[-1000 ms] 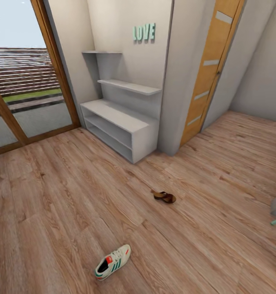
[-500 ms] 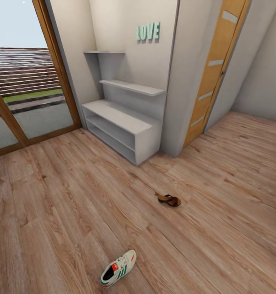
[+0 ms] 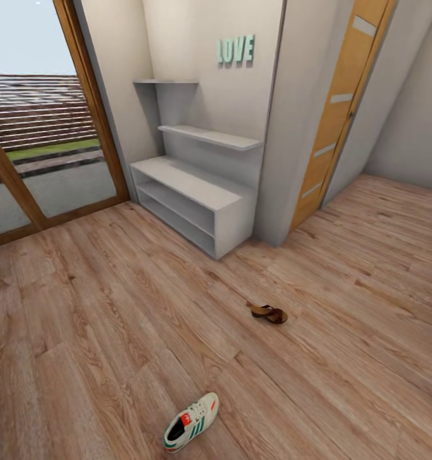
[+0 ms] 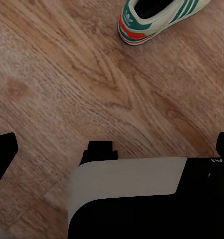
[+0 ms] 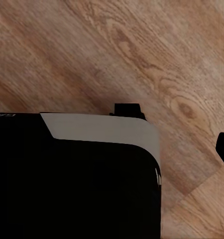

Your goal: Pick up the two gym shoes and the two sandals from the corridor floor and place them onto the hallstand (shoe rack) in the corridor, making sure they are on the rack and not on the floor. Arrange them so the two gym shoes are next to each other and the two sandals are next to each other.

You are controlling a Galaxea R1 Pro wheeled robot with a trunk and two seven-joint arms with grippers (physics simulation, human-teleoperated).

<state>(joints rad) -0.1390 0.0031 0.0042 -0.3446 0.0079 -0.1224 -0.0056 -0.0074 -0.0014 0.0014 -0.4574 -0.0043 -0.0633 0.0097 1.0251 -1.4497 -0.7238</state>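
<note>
Shoe rack (image 3: 197, 191) sits against the far wall, right of the glass door (image 3: 43, 128). Sandal (image 3: 270, 313) lies mid-floor (image 3: 114, 319) in front of the rack; sneaker (image 3: 192, 422) lies nearer, left of the sandal, well apart.

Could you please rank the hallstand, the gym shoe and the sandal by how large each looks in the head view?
1. The hallstand, by far the largest.
2. The gym shoe.
3. The sandal, smallest.

The gym shoe lies nearer the camera than the sandal, so their true sizes may be closer than they look.
</note>
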